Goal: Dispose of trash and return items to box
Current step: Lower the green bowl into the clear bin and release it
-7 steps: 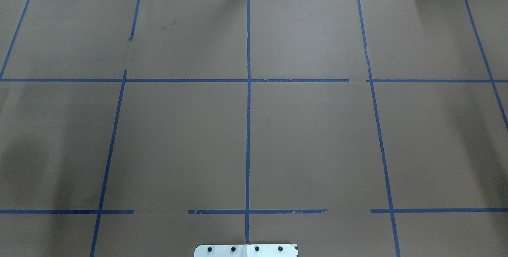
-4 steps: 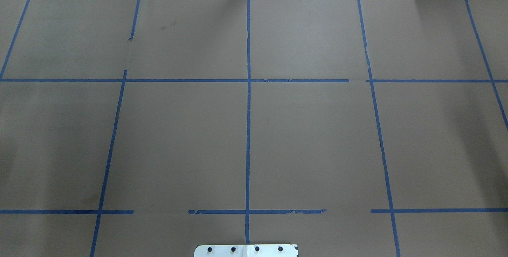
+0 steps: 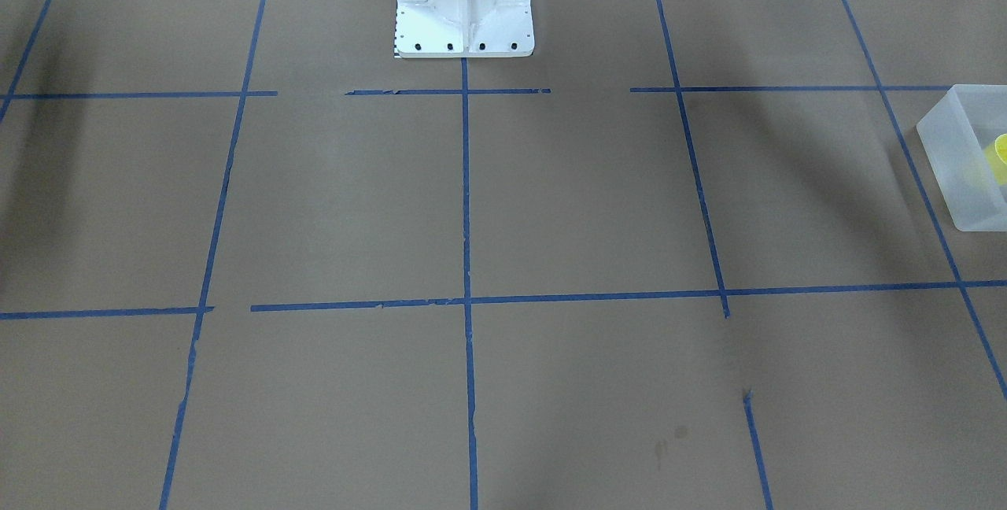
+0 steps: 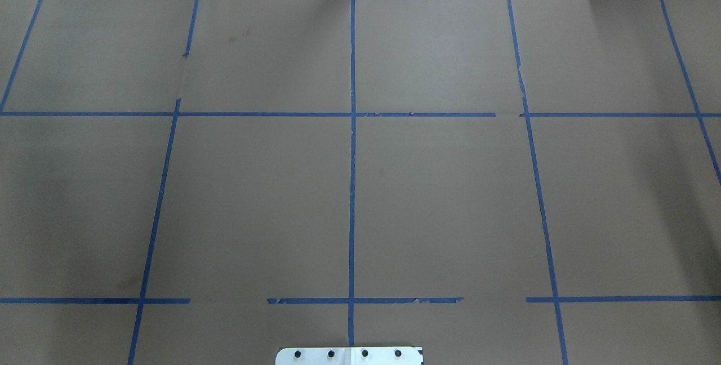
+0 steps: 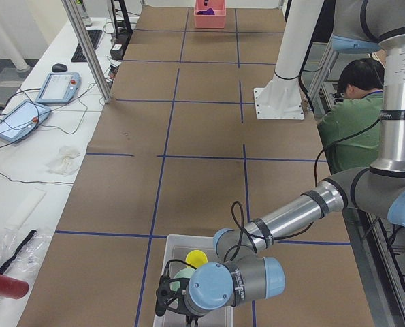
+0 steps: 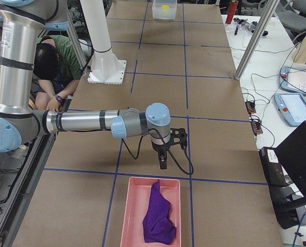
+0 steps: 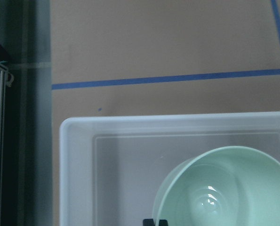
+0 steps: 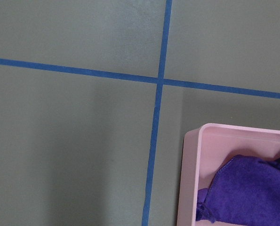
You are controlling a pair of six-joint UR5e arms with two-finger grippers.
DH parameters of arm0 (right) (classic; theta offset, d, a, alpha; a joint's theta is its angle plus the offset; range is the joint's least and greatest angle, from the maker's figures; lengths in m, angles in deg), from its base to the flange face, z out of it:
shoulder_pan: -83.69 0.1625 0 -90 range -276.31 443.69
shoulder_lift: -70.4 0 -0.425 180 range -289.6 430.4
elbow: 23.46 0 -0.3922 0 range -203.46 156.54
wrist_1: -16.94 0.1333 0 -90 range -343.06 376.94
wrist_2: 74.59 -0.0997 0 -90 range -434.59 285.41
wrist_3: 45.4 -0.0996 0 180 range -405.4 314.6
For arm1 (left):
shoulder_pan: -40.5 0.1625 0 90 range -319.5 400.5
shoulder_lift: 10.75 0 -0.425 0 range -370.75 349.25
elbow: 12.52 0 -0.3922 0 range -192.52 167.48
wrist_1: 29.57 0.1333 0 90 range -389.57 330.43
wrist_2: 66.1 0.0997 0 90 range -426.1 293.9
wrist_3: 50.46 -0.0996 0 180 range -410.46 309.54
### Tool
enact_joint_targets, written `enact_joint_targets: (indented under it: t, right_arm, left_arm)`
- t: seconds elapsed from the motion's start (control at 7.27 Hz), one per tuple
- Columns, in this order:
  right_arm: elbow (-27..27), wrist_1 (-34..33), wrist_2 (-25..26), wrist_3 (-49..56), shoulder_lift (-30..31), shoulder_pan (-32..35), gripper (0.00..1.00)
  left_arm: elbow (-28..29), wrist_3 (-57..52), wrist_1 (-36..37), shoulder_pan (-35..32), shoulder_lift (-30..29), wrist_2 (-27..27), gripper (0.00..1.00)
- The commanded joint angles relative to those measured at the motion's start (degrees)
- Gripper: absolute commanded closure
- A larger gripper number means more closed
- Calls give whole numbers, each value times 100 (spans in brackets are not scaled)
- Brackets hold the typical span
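The frosted-white box (image 5: 163, 251) stands at the table's end on my left, and also shows in the left wrist view (image 7: 78, 155) and at the front-facing view's right edge (image 3: 956, 171). The yellow cup (image 5: 196, 258) stands inside it. The mint-green bowl (image 7: 229, 188) hangs over the box's inside, close under the left wrist camera. My left gripper (image 7: 155, 222) is shut on its rim. My right gripper (image 6: 163, 162) hovers over the table just beside the pink tray. I cannot tell whether it is open or shut.
A pink tray (image 8: 191, 179) holds a purple cloth (image 8: 248, 193) at the table's end on my right. The white robot base (image 3: 464, 22) stands at the table's near edge. A person (image 5: 355, 102) sits behind the base. Blue tape lines cross the brown table.
In the overhead view only the soft shadows at the table's left edge have shifted a little. No gripper or object shows there.
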State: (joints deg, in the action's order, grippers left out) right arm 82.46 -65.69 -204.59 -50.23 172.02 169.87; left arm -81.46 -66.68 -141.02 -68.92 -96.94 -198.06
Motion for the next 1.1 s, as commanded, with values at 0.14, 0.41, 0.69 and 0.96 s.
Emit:
enact_joint_targets:
  t: [0.14,0.41,0.69,0.96]
  right_arm:
    - [17,11,1,0,-1,4,0]
    - [43,11,1,-9,16,4,0]
    - [61,11,1,-9,16,4,0]
    - [70,11,1,-9,16,4,0]
  left_arm:
    - [214,101,0,-97,32,214,100]
    - [205,241,-9,-88,-3,214,100]
    - [117,1144,-218,-97,-12,188,0]
    - [108,1130,-508,-97,32,197,0]
